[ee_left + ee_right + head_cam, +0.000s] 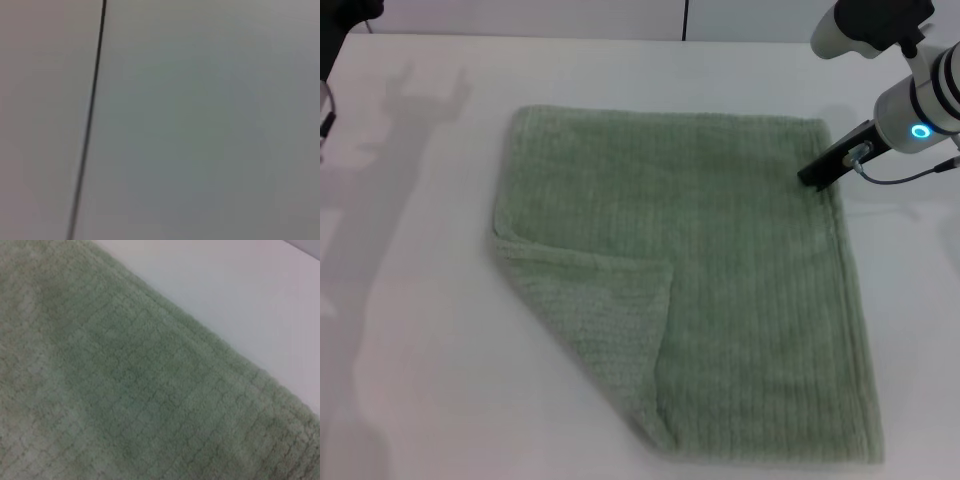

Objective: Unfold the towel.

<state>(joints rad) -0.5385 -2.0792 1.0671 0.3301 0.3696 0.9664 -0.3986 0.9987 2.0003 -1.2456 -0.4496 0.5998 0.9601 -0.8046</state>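
Presently, my record of the scene reads as follows. Item one: the towel (pixel 720 270), pale sage green, lying on the white surface (pixel 420 300) in the middle of the head view, mostly spread flat with its ribbed face up. Item two: one folded corner (pixel 595 320), the near-left one, turned over onto the towel as a triangular flap showing its underside; I judge this the only part left to open. Item three: the right gripper (pixel 817 177), dark, low at the towel's far-right edge, touching or just above the cloth; it is shut, but I cannot tell whether it is holding anything. Its wrist view shows only towel (pixel 125 390) and the hem against bare surface. Item four: the left gripper, barely in the head view at the far-left edge; its wrist view shows a pale plane with a dark line, so I cannot tell its state. Assessment: task largely done; flap remains to be laid out.
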